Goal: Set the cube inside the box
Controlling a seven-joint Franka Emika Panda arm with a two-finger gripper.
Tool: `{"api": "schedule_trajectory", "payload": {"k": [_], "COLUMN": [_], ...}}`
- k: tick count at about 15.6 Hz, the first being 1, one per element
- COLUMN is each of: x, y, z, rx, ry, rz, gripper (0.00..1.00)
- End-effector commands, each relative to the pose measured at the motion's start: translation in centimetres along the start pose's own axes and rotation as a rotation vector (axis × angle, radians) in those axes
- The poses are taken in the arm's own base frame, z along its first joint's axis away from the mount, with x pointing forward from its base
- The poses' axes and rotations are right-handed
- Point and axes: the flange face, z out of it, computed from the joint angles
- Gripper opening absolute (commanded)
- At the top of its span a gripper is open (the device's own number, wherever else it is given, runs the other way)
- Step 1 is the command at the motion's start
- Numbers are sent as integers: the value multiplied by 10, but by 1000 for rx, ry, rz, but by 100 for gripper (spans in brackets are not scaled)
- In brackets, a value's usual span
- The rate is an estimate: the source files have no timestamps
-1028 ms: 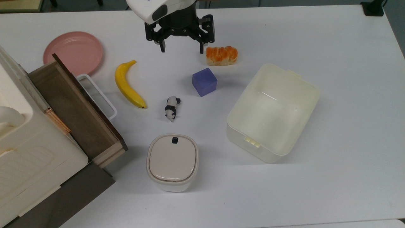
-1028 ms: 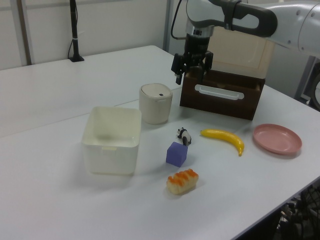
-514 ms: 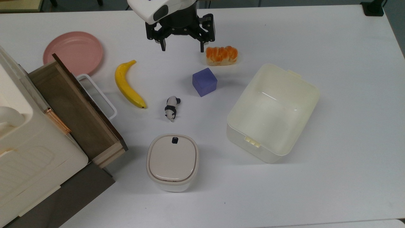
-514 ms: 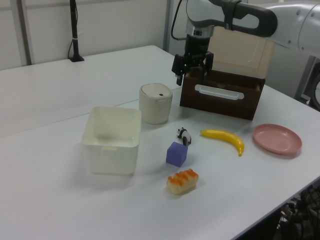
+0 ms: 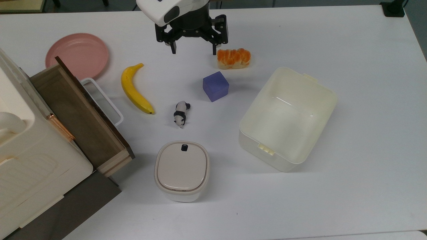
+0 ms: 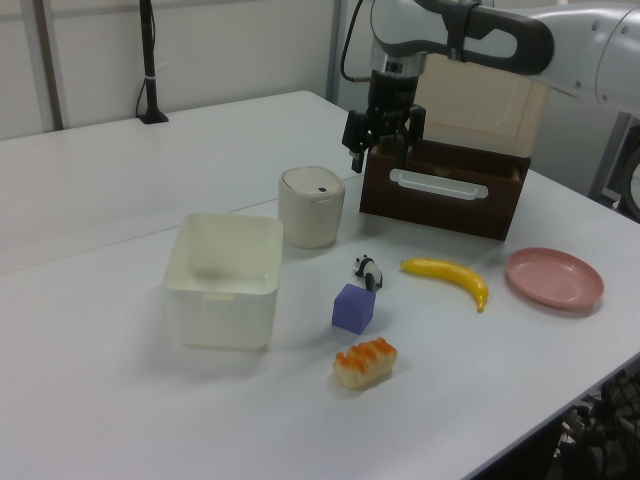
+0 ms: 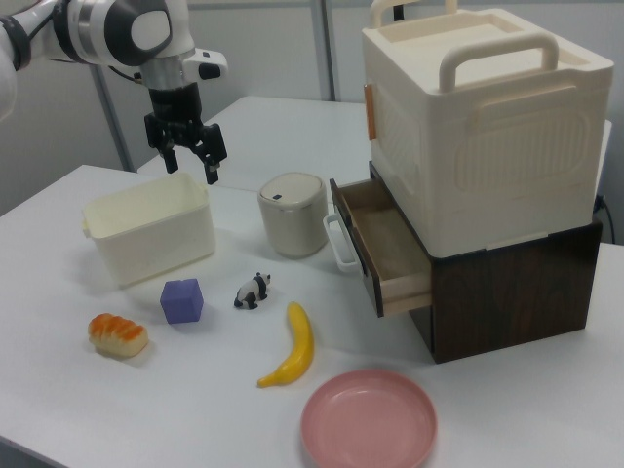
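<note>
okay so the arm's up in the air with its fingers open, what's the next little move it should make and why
Probably bring the open gripper across until it is over the cube, then lower it. The cube sits untouched on the table between the bread and the panda figure, outside the box.

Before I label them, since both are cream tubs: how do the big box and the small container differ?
The box is open and empty; the lidded container is closed, with a dark button on its lid. The box is rectangular and larger in footprint; the container is a smaller rounded square. In the top view, the box lies right of the cube, the container below it. Both are cream plastic.
</note>
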Motion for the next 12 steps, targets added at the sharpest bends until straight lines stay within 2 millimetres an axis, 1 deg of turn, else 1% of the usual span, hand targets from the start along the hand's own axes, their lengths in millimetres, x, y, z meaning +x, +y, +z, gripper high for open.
{"api": "schedule_trajectory", "payload": {"k": [1, 3, 10, 12], "x": [-12, -14, -15, -16], "y": [-4, -3, -3, -6], "z": [3, 5, 4, 5], "rx": [3, 2, 2, 0], "ry": [-31, -56, -61, -65], "rz": [-60, -105, -105, -110], "gripper": [100, 100, 100, 100]}}
